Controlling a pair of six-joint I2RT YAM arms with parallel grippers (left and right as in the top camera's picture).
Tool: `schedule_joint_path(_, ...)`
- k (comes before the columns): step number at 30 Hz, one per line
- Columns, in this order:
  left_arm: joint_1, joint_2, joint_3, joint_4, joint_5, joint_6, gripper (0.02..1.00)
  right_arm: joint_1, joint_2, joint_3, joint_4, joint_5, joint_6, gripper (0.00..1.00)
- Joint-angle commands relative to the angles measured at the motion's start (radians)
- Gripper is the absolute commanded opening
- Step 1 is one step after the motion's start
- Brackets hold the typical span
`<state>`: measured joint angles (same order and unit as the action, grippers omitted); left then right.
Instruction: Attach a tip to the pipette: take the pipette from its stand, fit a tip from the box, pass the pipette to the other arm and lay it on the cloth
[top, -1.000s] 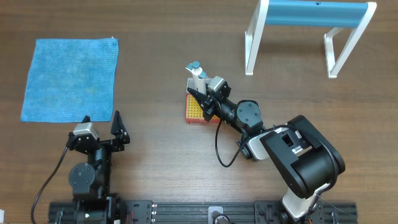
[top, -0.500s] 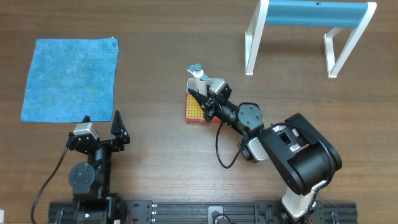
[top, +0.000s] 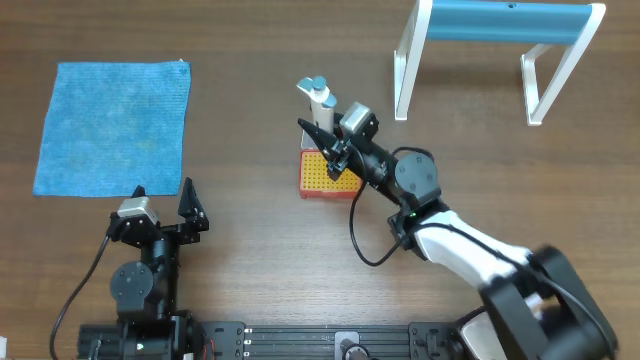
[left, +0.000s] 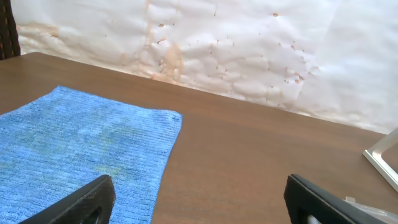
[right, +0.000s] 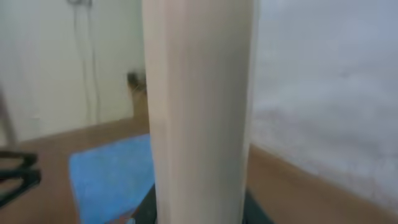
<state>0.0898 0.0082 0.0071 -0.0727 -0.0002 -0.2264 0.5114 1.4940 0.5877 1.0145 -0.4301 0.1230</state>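
Note:
My right gripper (top: 325, 140) is shut on the white pipette (top: 321, 98), whose blue cap points away from the arm, and holds it upright over the far edge of the orange tip box (top: 323, 176). In the right wrist view the pipette body (right: 199, 106) stands as a wide white column; its lower end is hidden. The blue cloth (top: 113, 128) lies flat at the far left, and the left wrist view also has the cloth (left: 81, 149). My left gripper (top: 160, 205) sits open near its base, just in front of the cloth, with nothing between its fingers (left: 93, 199).
The white and blue pipette stand (top: 500, 45) is at the far right, with one foot (left: 382, 162) showing in the left wrist view. Bare wooden table lies between the cloth and the tip box.
The right arm has stretched out and raised the pipette, which now shows slightly farther from the tip box. The left arm has not moved.

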Motion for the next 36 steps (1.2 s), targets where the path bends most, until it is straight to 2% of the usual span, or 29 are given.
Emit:
schedule_joint_path(1, 0.001, -0.004, -0.002, -0.006, -0.014, -0.005, 0.879, -0.001, -0.221, 0.226, -0.643, -0.106, -0.004, 0.080)
schedule_joint_path(3, 0.001, -0.004, -0.002, -0.006, -0.014, -0.005, 0.879, 0.004, -0.259, 0.299, -0.866, -0.106, -0.004, 0.080)
schedule_joint_path(4, 0.001, -0.004, -0.002, -0.006, -0.014, -0.005, 0.882, 0.008, -0.267, 0.308, -0.896, -0.107, 0.005, 0.080)
schedule_joint_path(9, 0.001, -0.004, -0.002, -0.006, -0.014, -0.005, 0.879, 0.011, -0.274, 0.307, -0.895, -0.175, 0.143, 0.080)
schedule_joint_path(12, 0.001, -0.004, -0.002, -0.006, -0.014, -0.005, 0.879, 0.011, -0.273, 0.307, -0.894, -0.271, 0.222, 0.077)
schedule_joint_path(14, 0.001, -0.004, -0.002, -0.006, -0.014, -0.005, 0.879, 0.012, -0.273, 0.307, -0.888, -0.270, 0.365, 0.080)
schedule_joint_path(20, 0.001, -0.004, -0.002, -0.005, -0.013, -0.006, 0.879, 0.012, -0.272, 0.306, -0.883, -0.271, 0.382, 0.080)
schedule_joint_path(21, 0.000, -0.004, -0.002, 0.023, 0.067, -0.069, 0.879, 0.012, -0.272, 0.306, -0.887, -0.271, 0.381, 0.080)
schedule_joint_path(22, 0.000, -0.004, -0.002, 0.071, 0.196, -0.221, 0.879, 0.012, -0.271, 0.306, -0.893, -0.270, 0.381, 0.080)
schedule_joint_path(24, 0.000, -0.004, -0.002, 0.113, 0.471, -0.636, 0.879, 0.014, -0.271, 0.306, -0.909, -0.271, 0.382, 0.080)
schedule_joint_path(25, 0.000, -0.004, -0.002, 0.106, 0.655, -0.928, 0.879, 0.017, -0.271, 0.306, -0.909, -0.272, 0.388, 0.080)
schedule_joint_path(26, 0.000, -0.004, -0.002, 0.093, 0.682, -1.009, 0.879, 0.018, -0.271, 0.306, -0.909, -0.278, 0.410, 0.082)
schedule_joint_path(28, 0.000, -0.004, -0.002, 0.097, 0.686, -1.316, 0.879, 0.018, -0.270, 0.306, -0.909, -0.315, 0.443, 0.080)
schedule_joint_path(29, 0.001, -0.004, -0.002, 0.156, 0.642, -1.404, 0.879, 0.018, -0.270, 0.306, -0.909, -0.361, 0.446, 0.080)
schedule_joint_path(31, 0.000, 0.018, 0.000, 0.426, 0.591, -1.447, 0.803, 0.018, -0.266, 0.306, -0.909, -0.450, 0.462, 0.082)
schedule_joint_path(32, 0.000, 0.035, 0.006, 0.468, 0.601, -1.464, 0.803, 0.018, -0.265, 0.306, -0.909, -0.465, 0.470, 0.077)
schedule_joint_path(34, 0.000, 0.124, 0.063, 0.482, 0.705, -1.458, 0.809, 0.018, -0.263, 0.306, -0.909, -0.480, 0.480, 0.080)
schedule_joint_path(36, 0.000, 0.267, 0.177, 0.491, 0.824, -1.358, 0.851, 0.018, -0.263, 0.306, -0.909, -0.480, 0.487, 0.080)
